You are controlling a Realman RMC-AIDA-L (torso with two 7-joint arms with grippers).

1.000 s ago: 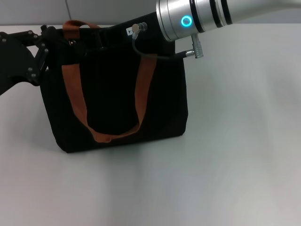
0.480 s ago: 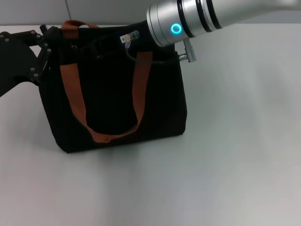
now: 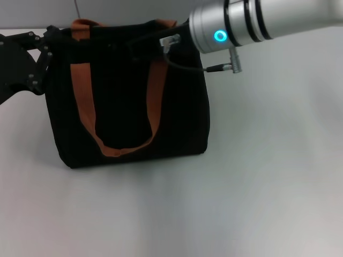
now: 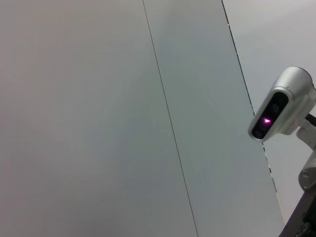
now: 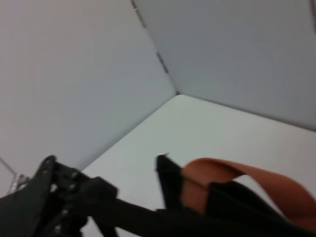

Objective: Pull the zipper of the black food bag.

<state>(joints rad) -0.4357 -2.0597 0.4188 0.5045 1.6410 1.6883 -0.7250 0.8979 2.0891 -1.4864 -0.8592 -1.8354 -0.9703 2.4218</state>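
The black food bag [image 3: 128, 96] is standing upright on the white table [image 3: 257, 176], far left of centre. The left gripper [image 3: 40, 59] is at the bag's far-left top corner, probably bracing it (its finger state cannot be told). The right gripper [image 3: 161, 40] is working at the top edge, likely pulling the zipper, which is hidden.

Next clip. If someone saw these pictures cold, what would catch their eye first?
Probably the big black bag standing at the back left of the table, its orange-brown handle looping down its front. Next, the silver right arm with a glowing blue ring, reaching in over the bag's top right corner. The dark left end effector is at the bag's upper left corner, its finger state unclear.
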